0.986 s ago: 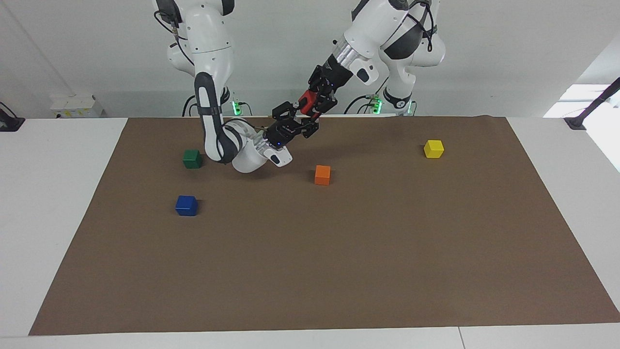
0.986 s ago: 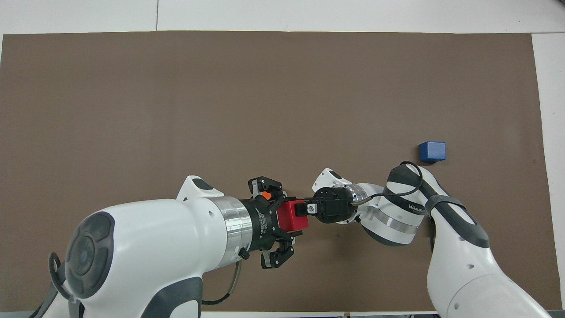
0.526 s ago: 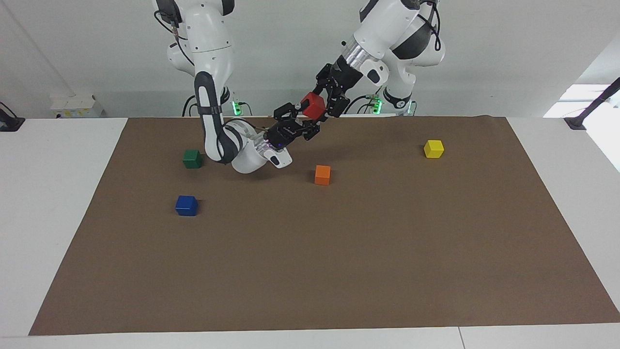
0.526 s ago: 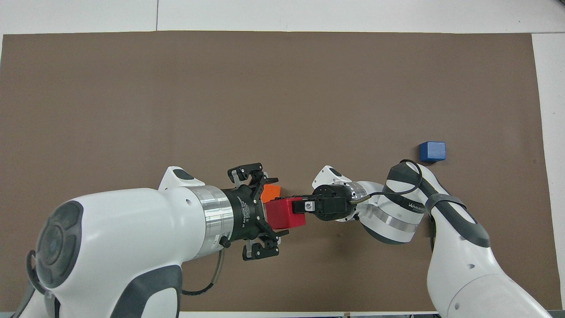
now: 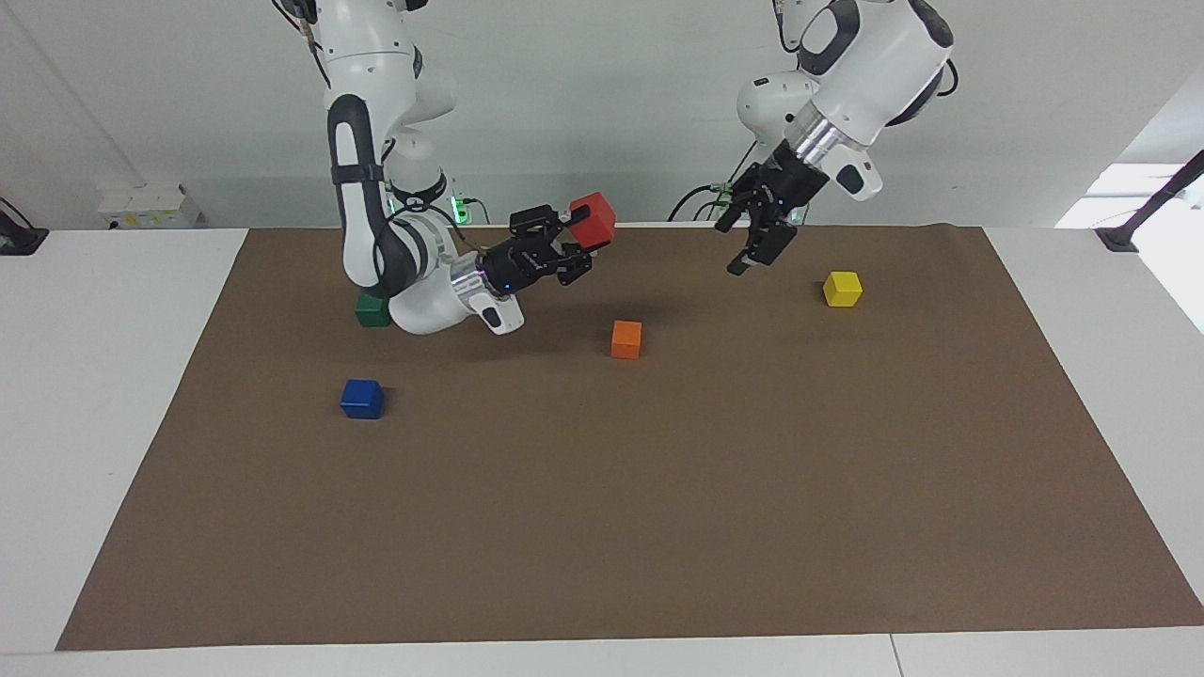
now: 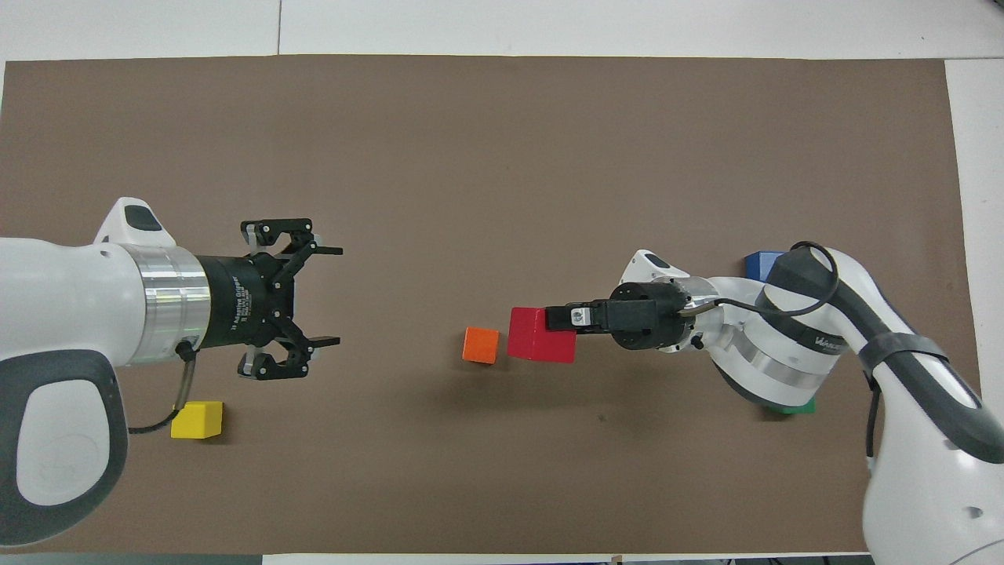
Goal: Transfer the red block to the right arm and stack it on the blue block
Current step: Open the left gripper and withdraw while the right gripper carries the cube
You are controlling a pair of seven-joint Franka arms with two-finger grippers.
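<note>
The red block (image 5: 593, 218) is held in the air by my right gripper (image 5: 581, 233), which is shut on it over the mat close to the orange cube. In the overhead view the red block (image 6: 540, 345) sits at the tip of the right gripper (image 6: 551, 333). The blue block (image 5: 362, 399) lies on the mat toward the right arm's end; in the overhead view only a corner of the blue block (image 6: 759, 262) shows past the right arm. My left gripper (image 5: 746, 246) is open and empty, raised over the mat near the yellow cube; it also shows in the overhead view (image 6: 337, 297).
An orange cube (image 5: 626, 338) lies mid-mat, a yellow cube (image 5: 842, 289) toward the left arm's end, and a dark green cube (image 5: 370, 312) partly hidden by the right arm's elbow. The brown mat (image 5: 658, 517) covers the white table.
The left gripper has let go of the red block, opened and pulled back toward its own end. The right gripper now holds the block alone and has lifted slightly.
</note>
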